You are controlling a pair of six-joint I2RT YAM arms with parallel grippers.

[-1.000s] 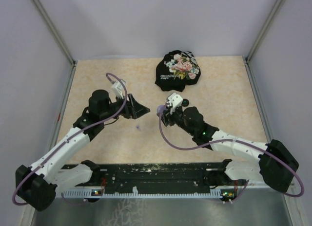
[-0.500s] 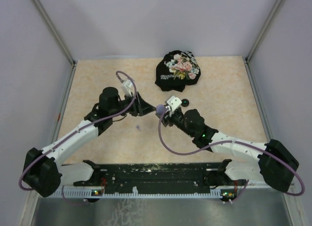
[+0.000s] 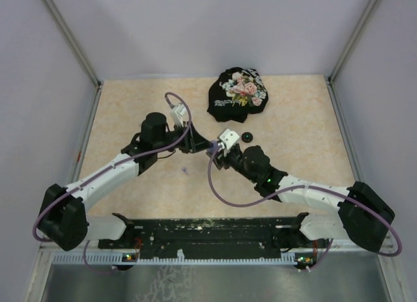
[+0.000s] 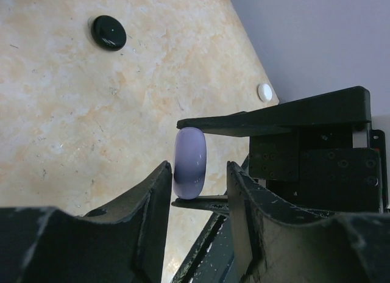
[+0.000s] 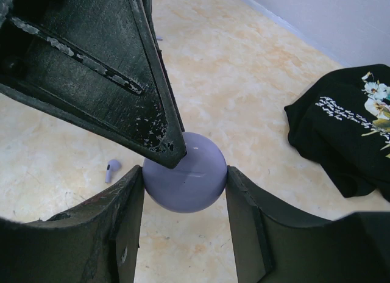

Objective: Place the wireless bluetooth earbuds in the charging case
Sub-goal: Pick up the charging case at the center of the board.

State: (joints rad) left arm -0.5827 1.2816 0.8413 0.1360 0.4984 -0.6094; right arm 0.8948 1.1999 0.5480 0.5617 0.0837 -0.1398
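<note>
From the right wrist: pinches the lavender charging case [image 5: 186, 188] at both flanks in the right gripper [image 5: 184, 173], with one lavender earbud [image 5: 111, 169] loose on the tabletop [image 5: 244, 82] beyond, outside the case. From the left wrist: straddles the case with the left gripper [image 4: 198, 168], unclenched, gap on one side. From above: meets nose to nose over the tabletop's middle.

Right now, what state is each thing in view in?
lavender charging case: lid shut, held clear of the table.
right end effector: shut on the case's rim.
left end effector: jaws apart, straddling the case.
lavender earbud: loose on the table, outside the case.
black round puck: lying flat, untouched.
black floral cloth: crumpled.
</note>
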